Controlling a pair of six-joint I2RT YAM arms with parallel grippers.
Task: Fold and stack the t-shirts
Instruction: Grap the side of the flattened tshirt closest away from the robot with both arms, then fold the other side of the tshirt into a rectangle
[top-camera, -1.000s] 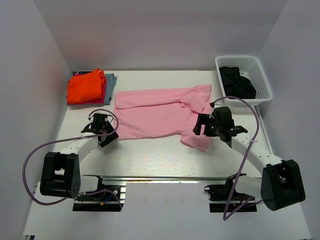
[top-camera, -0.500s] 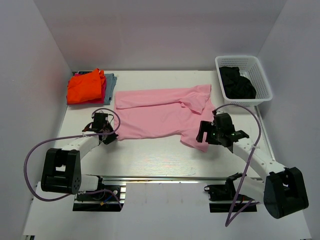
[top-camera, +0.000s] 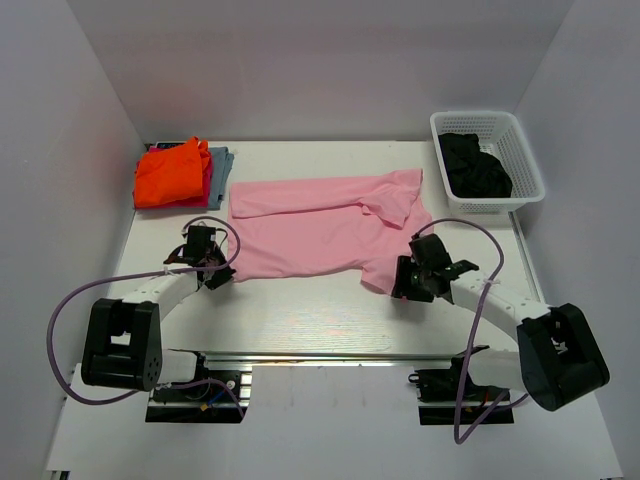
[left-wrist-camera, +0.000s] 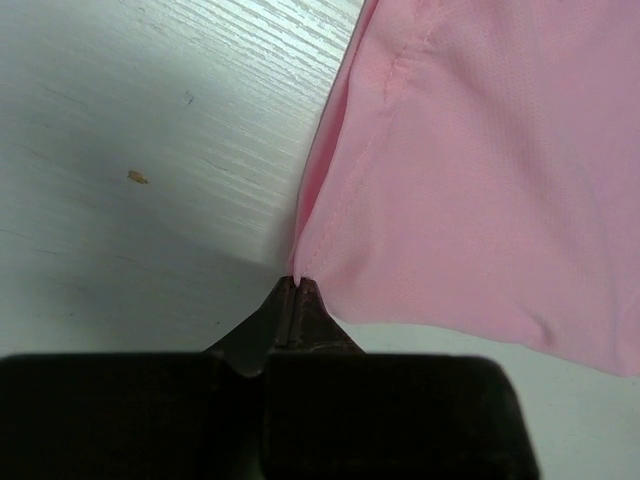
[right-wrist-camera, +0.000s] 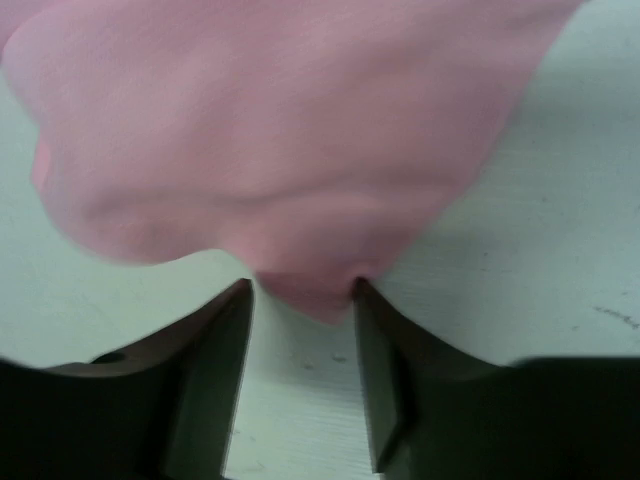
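We take hold of the near corners of the soft light pink t-shirt.
It lies flat on the white table. Our left gripper was apart a moment ago; now it pinches the shirt's near left corner. Our right gripper has slid down to the near right edge, jaws apart around it. We think the fold comes next.

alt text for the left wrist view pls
The left end effector, jaws closed, pinches the edge of the pink t-shirt lying on the white table. The cloth fills the right of the view; bare tabletop fills the left.
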